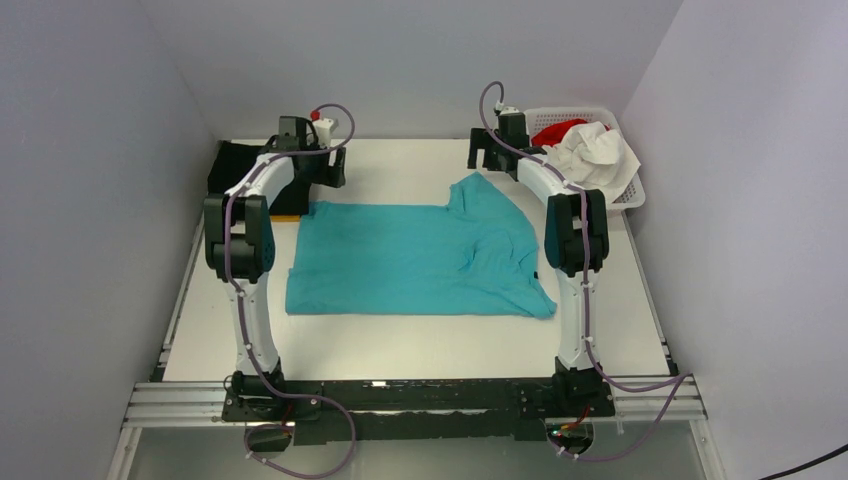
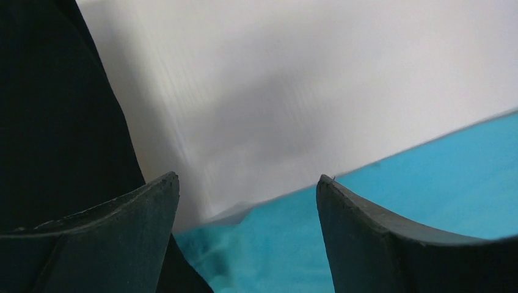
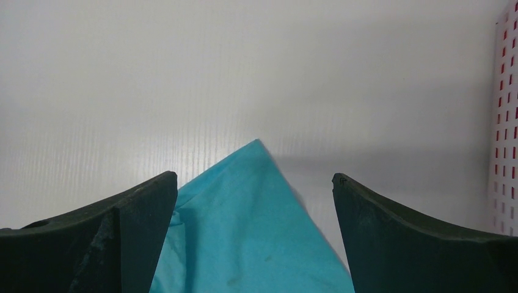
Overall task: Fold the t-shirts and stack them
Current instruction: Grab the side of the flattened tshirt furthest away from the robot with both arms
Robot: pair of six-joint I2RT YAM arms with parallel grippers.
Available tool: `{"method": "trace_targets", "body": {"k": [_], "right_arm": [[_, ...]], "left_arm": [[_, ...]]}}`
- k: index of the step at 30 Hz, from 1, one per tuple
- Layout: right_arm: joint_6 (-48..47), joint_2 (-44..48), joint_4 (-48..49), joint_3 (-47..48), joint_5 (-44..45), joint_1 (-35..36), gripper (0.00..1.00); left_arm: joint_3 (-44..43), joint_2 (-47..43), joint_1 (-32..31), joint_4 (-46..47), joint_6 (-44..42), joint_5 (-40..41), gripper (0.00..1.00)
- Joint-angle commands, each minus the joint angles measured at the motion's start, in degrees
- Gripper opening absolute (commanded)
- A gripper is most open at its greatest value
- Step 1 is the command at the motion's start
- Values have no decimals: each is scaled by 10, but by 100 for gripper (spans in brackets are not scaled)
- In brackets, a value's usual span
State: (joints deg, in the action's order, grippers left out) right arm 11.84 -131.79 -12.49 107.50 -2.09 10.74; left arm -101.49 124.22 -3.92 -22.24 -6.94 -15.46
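Observation:
A turquoise t-shirt (image 1: 410, 258) lies spread on the white table, one sleeve pointing to the far right. My left gripper (image 1: 334, 168) is open above its far left corner, which shows in the left wrist view (image 2: 287, 244). My right gripper (image 1: 488, 155) is open above the tip of the far right sleeve (image 3: 250, 232). Neither gripper holds anything. A black t-shirt (image 1: 240, 172) lies folded at the far left, with an orange-yellow edge (image 1: 288, 214) under it. A white t-shirt (image 1: 598, 155) and a red t-shirt (image 1: 556, 130) lie in the basket.
The white lattice basket (image 1: 632, 192) stands at the far right corner; its wall shows in the right wrist view (image 3: 506, 122). Grey walls close the table in on three sides. Bare table (image 1: 400, 345) lies in front of the turquoise shirt.

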Motion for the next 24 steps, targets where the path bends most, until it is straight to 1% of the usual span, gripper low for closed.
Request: {"method": "trace_targets", "body": {"k": [1,3,5,9,11,15,18,22,24], "right_arm": [[-20,12,9,12,0,-5,100],[-23,13,6,10,1,-6,100],[-23,16,11,2,1,-5,100],[-22,19,10,-9,0,-7,100],[-20,21,9,-12,0,-7,100],[-24,28,10,-21,0,-6,100],[-26,33,11,-24,-1,-6,100],[-30,22,9,-7,-20,-6,100],[-28,9,1,12,-28,-6,100]], "left_arm": [[-28,16,11,-78,-59,-64,86],[-33,24,12,-104,-60,-53,85],[-22,28,14,-112,-66,-73,85],[-45,49,15,-154,-65,-89,84],[-38,52,13,-155,-62,-86,82],[-32,55,14,-180,-71,-79,75],[-4,35,13,-172,-74,-54,73],[36,-1,14,-152,-79,-47,68],[39,-9,14,-149,-81,-47,60]]}}
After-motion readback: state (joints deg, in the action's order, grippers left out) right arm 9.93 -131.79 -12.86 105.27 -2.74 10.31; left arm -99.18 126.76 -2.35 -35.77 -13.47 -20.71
